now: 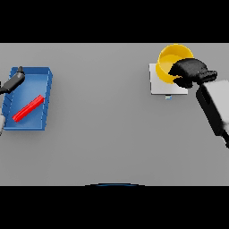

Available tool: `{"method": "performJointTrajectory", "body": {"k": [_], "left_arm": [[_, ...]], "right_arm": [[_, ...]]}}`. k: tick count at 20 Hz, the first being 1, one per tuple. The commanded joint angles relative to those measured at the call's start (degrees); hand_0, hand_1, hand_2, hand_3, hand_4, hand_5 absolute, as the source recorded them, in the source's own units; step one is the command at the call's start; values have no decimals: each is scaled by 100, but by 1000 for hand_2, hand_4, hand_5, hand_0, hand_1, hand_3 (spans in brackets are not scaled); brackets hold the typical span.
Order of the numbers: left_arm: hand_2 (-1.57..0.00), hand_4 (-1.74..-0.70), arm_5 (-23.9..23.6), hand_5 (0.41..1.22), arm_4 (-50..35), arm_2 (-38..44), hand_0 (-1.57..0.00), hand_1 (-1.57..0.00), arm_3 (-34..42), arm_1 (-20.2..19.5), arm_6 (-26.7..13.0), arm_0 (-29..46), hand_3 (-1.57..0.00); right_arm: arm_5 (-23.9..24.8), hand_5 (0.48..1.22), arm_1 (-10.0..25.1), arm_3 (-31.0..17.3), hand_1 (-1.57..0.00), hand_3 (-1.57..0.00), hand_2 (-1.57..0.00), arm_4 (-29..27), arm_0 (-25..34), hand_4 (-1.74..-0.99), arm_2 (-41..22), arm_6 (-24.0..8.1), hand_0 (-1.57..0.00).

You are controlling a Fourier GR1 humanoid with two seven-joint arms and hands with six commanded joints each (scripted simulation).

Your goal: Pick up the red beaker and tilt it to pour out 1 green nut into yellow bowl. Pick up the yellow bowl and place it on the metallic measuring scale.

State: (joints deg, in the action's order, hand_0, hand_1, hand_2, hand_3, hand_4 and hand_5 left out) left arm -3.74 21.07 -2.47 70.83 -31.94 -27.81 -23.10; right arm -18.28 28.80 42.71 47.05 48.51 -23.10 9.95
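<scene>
The yellow bowl [170, 59] is at the far right, overlapping the far edge of the pale square measuring scale [159, 86]. My right hand [190, 71] is curled over the bowl's near right rim and grips it. I cannot tell whether the bowl rests on the scale or hangs just above it. The red beaker [27, 108] lies on its side inside the blue bin [47, 91] at the far left. My left hand [13, 82] shows at the left edge over the bin's far left corner, with its fingers straight and holding nothing. No green nut is visible.
The blue bin stands near the table's left edge. A small mark [168, 97] sits on the scale's near side. The grey table [103, 120] stretches wide between bin and scale.
</scene>
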Motion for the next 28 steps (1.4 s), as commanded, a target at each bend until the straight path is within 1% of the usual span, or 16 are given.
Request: {"method": "performJointTrajectory", "body": {"k": [1, 3, 6, 8, 9, 10, 11, 12, 14, 15, 16, 18, 21, 22, 25, 28], "left_arm": [[1, -722, -37, 678, 32, -35, 1, 1, -31, 50, 5, 16, 1], [1, -728, -23, 675, -14, 43, 1, 1, -40, -22, 18, -4, 1], [1, -723, -40, 671, 40, -7, 1, 1, -109, -2, 110, -30, 1], [1, -722, -10, 668, 42, -3, 1, 1, -175, -24, 108, -50, 1], [1, -724, -40, 667, 71, -35, 1, 1, -157, 3, 144, -27, 1], [1, -725, -43, 669, 68, -22, 1, 1, -180, 5, 109, -91, 1], [1, -724, -15, 671, 69, -41, 1, 1, -190, 7, 119, -80, 1], [1, -722, -43, 671, 89, -47, 1, 1, -191, 29, 55, -120, 1], [1, -719, -42, 668, 83, -54, 1, 1, -223, 56, 41, -119, 1], [1, -719, -72, 667, 74, -44, 1, 1, -223, 64, 117, -73, 1], [1, -718, -64, 666, 54, -38, 1, 1, -214, 79, 71, -83, 1], [1, -721, -80, 663, 40, -24, 1, 1, -277, 85, 189, -99, 1], [1, -722, -76, 664, 73, -7, 1, 1, -307, 28, 107, -148, 1], [1, -722, -83, 664, 80, -31, 1, 1, -284, 58, 107, -136, 1], [1, -726, -110, 665, 72, -18, 1, 1, -221, 60, 116, -102, 1], [1, -722, -106, 664, 109, -52, 1, 1, -234, 67, 91, -67, 1]], "right_arm": [[73, 1221, -47, -97, -1571, -1346, -1396, 8, -1, -1741, 4, 34, -1571], [143, 1221, -147, -229, -1571, -1338, -1362, -14, -11, -1741, 17, 104, -1571], [182, 1221, -140, -329, -1571, -1436, -1338, -91, -14, -1741, 63, 288, -1556], [201, 1221, -163, -400, -1571, -1451, -1335, -85, 30, -1741, 71, 190, -1464], [167, 1221, -169, -418, -1501, -1390, -1382, -109, 32, -1734, 71, 234, -1448], [187, 1221, -226, -481, -1479, -1244, -1420, -125, 83, -1736, 97, 180, -1472], [200, 1221, -193, -473, -1484, -1097, -1450, -132, 68, -1737, 94, 276, -1492], [134, 1221, -176, -401, -1337, -990, -1286, -150, 33, -1688, 98, 230, -1439], [124, 1080, -247, -381, -882, -796, -921, -98, 17, -1629, 47, 91, -990], [71, 1029, -182, -426, -705, -723, -782, -33, 71, -1609, -6, 177, -792], [19, 987, -179, -392, -564, -661, -660, 27, 90, -1593, -72, 142, -634], [17, 929, -186, -482, -360, -552, -464, 85, 143, -1567, -131, 243, -405], [69, 876, -161, -502, -184, -429, -244, 95, 160, -1552, -162, 500, -207], [75, 856, -166, -558, -147, -394, -195, 57, 181, -1546, -111, 491, -165], [233, 809, -241, -719, -75, -296, -99, 89, 215, -1530, -101, 518, -84], [73, 774, -175, -641, -38, -219, -50, 28, 158, -1509, -66, 426, -43]]}}
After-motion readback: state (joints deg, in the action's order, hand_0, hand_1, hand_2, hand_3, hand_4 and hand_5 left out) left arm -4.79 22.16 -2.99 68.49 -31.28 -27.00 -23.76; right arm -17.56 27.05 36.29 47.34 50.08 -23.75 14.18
